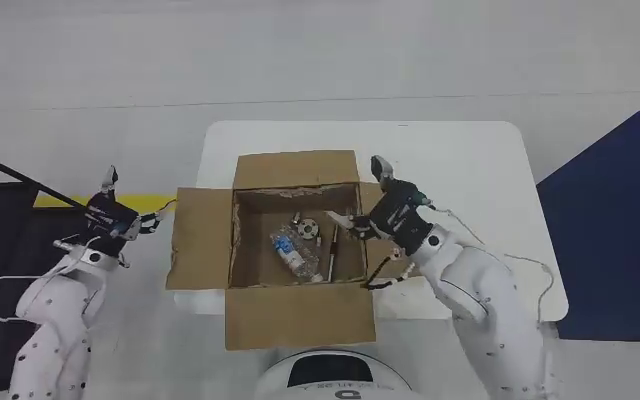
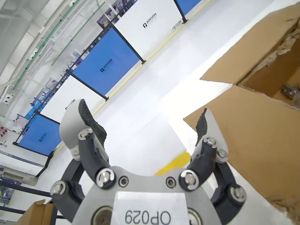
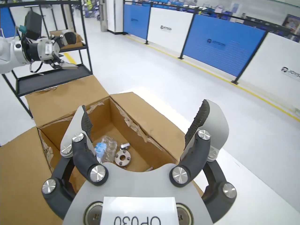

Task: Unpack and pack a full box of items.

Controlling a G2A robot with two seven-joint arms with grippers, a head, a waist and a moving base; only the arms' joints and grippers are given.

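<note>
Inside cardboard box [image 1: 296, 170], crinkled plastic bottle [image 1: 291, 252]

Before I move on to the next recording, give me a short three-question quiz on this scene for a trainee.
1. True or false: the flaps of the cardboard box are folded shut.
2. Which of these lies inside the box? A) plastic bottle B) banana C) mug
3. Left gripper or right gripper: which one is at the box's opening?

Key
1. False: all four flaps are spread open.
2. A
3. The right gripper. The left gripper is out past the side flap, off the table.
</note>
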